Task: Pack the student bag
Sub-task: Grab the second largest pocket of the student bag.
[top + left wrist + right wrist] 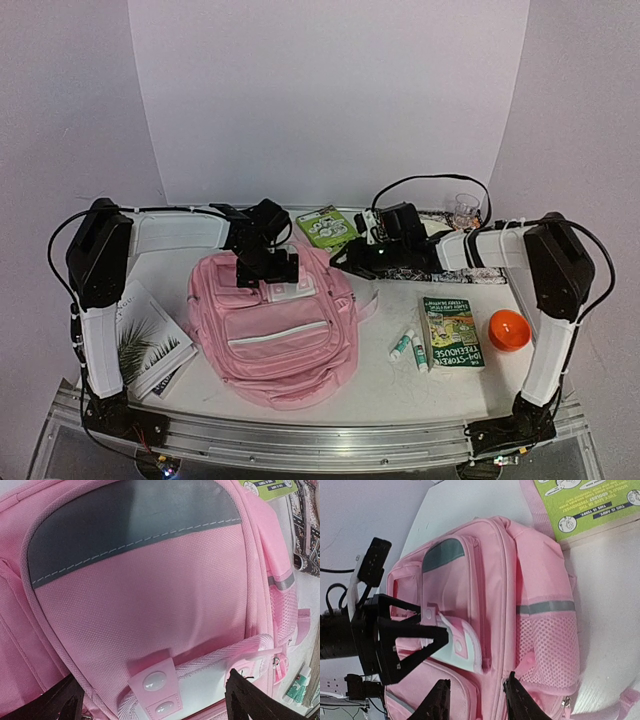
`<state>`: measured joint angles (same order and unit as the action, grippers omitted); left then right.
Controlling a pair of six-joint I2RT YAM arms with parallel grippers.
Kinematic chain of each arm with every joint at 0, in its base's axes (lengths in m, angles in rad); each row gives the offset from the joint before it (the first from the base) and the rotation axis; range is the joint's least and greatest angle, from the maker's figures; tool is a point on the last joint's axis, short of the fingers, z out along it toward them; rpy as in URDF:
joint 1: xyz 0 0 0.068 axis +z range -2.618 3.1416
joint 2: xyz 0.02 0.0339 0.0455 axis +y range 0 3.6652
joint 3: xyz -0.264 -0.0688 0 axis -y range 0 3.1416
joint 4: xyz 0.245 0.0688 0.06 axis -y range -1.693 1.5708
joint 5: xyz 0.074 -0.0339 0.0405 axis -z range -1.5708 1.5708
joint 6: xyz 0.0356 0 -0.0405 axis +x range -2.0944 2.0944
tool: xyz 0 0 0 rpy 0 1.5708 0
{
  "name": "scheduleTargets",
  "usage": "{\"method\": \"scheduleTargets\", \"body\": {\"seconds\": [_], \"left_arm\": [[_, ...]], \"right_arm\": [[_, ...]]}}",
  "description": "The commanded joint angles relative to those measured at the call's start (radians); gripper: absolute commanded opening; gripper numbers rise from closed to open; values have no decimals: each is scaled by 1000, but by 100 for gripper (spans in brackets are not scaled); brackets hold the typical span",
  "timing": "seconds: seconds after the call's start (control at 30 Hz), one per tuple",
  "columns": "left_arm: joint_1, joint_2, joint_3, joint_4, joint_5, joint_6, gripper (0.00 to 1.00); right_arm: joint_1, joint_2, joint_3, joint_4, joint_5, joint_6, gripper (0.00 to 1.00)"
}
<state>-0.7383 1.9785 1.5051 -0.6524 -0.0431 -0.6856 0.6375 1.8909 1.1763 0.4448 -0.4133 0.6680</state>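
Over the student bag (275,330) at frame centre, left claw (267,270) hangs wide open; right claw (477,681), part-open, flanks it.

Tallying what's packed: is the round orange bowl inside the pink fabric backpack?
No, the round orange bowl sits on the white table, well apart from the pink fabric backpack.

The student bag (275,320) is soft pink cloth, matt, with a fine grainy weave. Its dark grey panel (125,525) looks smoother and carries pale stitching. The side pocket (545,650) is open mesh. Two snap studs (154,681) look like glossy plastic. The worktop (390,385) is matt white, and along its near edge runs a dull metal rail (320,440).
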Motion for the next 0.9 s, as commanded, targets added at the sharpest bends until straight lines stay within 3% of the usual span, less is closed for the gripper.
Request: {"method": "scheduleTargets", "body": {"seconds": [0.0,0.3,0.67,0.87], "left_arm": [[4,11,-5,14,23,20,100],[4,22,-1,21,40,31,99],[2,42,10,34,76,40,99],[1,40,6,43,79,40,100]], "right_arm": [[5,83,76,-89,2,62,41],[6,159,119,-144,2,110,38],[18,199,142,-147,-40,150,27],[19,202,143,-172,-39,163,27]]}}
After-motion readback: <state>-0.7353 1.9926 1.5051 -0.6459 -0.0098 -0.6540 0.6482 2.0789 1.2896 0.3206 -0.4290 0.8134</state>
